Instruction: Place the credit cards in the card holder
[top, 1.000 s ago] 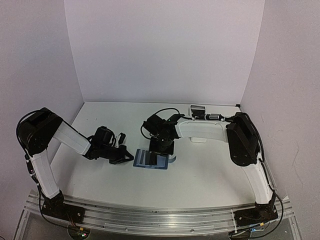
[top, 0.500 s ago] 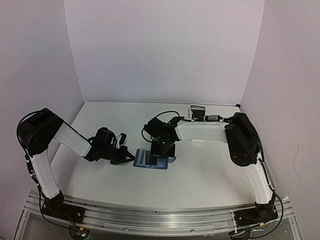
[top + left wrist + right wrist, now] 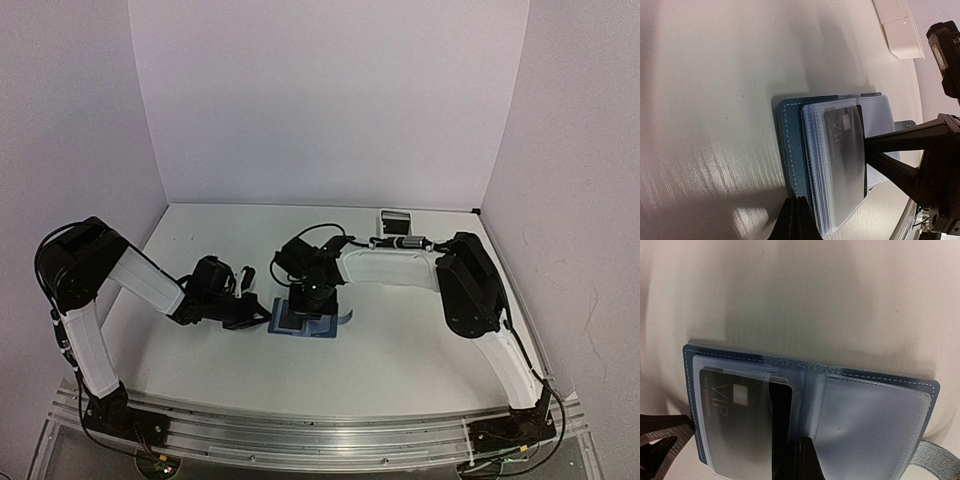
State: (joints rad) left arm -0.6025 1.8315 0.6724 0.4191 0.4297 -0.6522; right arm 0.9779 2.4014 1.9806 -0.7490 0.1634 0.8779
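Right wrist view: my right gripper (image 3: 802, 460), clenched empty, rests at the fold of the card holder (image 3: 875, 410), which lies open between my grippers with the VIP card (image 3: 735, 400) partly sleeved. I should nudge the card's bare edge in flat and slow, letting my clenched left gripper (image 3: 795, 220) brace the holder's edge.

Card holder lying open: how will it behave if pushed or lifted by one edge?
Probably floppy: the card holder is a thin open cover with clear sleeves, one curling above the VIP card. Likely light, so it may slide across the glossy table when pushed.
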